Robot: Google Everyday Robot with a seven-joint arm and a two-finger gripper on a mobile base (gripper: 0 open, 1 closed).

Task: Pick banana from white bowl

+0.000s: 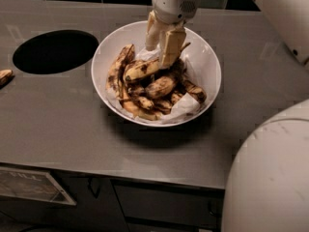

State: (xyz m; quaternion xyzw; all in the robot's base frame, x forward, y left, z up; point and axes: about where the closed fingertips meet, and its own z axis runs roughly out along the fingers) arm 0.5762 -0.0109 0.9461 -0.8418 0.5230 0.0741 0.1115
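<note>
- The gripper [158, 56] hangs from the white wrist at the top of the view and reaches down into the far half of the white bowl [207, 64]. Its two cream fingers [172, 45] stand apart, with crumpled white paper [186, 108] showing in the gap between them, so it is open and clamps nothing.
- The banana [142, 70], yellow and brown-speckled, lies on top of the heap just under the fingertips. It runs from the bowl's left-centre up toward the right finger, whose tip sits at or just above its upper part; whether they touch cannot be told.
- A thin stem [185, 46] pokes out beyond the right finger, toward the far rim.
- Darker, browner bananas [161, 87] fill the rest of the bowl, and one long one [117, 71] curves along the left wall.
- The bowl stands on a grey counter [72, 124], near its middle.
- A dark round hole [55, 51] is cut in the counter to the left, right beside the bowl, and a bit of banana [5, 76] lies at the left edge.
- The robot's white body [270, 178] fills the lower right corner.
</note>
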